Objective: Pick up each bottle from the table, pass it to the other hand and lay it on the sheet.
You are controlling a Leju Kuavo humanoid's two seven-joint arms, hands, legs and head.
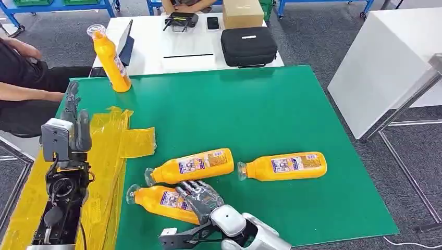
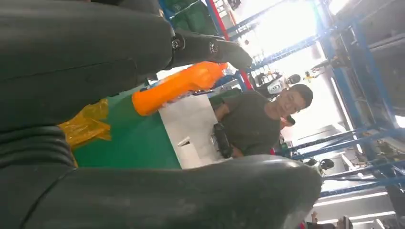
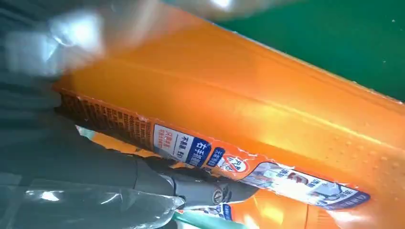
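The green counter (image 1: 250,120) carried a yellow sheet (image 1: 112,151) at its left, partly hidden by the left arm. The left hand (image 1: 75,122) hovered above the sheet, fingers apart, holding nothing. The right hand (image 1: 200,198) lay over the nearest bottle (image 1: 156,200), covering its base; whether it gripped could not be told. Two more bottles (image 1: 195,165) (image 1: 284,166) lay beyond, and a fourth (image 1: 110,60) stood far left.

On the green desk (image 1: 271,114) three orange bottles lie on their sides; the right hand (image 1: 200,200) rests on the nearest bottle (image 1: 156,200). A fourth bottle (image 1: 111,58) stands upright at the far left. The left hand (image 1: 75,122) hovers, fingers extended, above the yellow sheet (image 1: 112,151).
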